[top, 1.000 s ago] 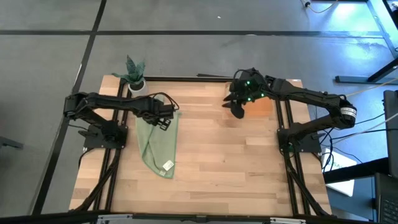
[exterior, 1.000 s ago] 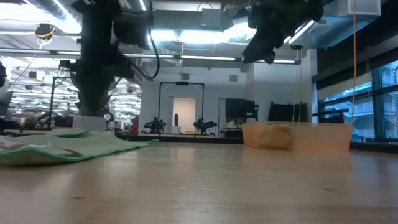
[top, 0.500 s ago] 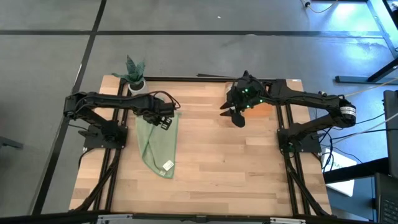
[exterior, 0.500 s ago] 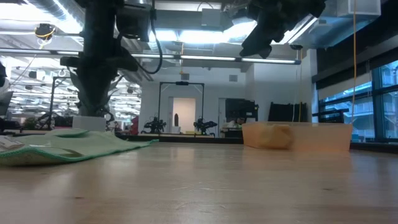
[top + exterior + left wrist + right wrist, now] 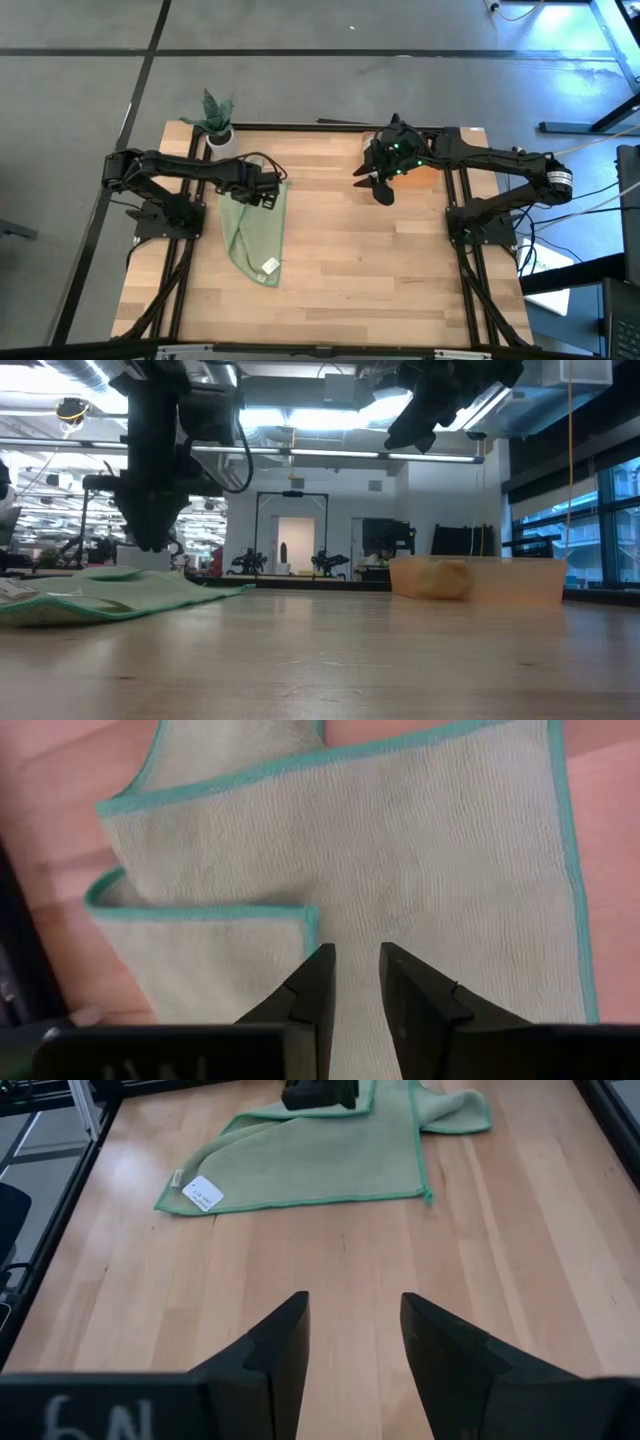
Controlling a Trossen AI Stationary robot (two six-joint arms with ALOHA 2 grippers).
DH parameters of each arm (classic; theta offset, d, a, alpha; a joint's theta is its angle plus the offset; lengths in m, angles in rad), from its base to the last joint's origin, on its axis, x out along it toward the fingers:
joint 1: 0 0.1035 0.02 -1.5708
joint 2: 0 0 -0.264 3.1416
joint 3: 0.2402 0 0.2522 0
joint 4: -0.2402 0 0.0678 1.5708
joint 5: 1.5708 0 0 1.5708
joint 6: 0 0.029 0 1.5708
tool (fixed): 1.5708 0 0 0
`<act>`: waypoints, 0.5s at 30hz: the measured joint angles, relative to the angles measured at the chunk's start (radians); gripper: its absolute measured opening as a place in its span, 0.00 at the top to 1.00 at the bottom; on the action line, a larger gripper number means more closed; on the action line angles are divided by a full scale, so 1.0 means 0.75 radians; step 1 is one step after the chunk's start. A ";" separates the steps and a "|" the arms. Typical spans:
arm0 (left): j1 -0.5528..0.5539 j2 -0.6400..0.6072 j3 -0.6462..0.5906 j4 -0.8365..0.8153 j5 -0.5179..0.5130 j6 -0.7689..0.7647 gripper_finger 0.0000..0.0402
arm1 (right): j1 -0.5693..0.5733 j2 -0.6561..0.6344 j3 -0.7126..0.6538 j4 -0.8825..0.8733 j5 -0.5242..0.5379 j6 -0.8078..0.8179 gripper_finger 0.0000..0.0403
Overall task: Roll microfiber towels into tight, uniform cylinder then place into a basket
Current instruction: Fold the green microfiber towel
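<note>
The light green towel [image 5: 254, 227] lies flat on the table [image 5: 360, 270], directly beneath my left gripper [image 5: 263, 192], which hangs over its end nearest the plant pot [image 5: 219, 135]. Its long axis runs away from the pot, white tag [image 5: 269, 266] at the far end. My fingers [image 5: 310, 995] stand slightly parted, holding nothing. My right gripper [image 5: 376, 181] hovers beside the orange basket [image 5: 428, 170], open and empty.
</note>
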 joint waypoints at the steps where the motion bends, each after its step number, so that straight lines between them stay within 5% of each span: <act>1: 0.004 -0.001 -0.011 0.012 -0.008 0.011 0.82 | 0.000 0.000 0.000 0.004 0.000 0.000 0.60; 15: 0.009 0.001 -0.162 0.225 -0.082 0.018 0.82 | 0.000 0.000 0.000 0.032 0.001 0.005 0.60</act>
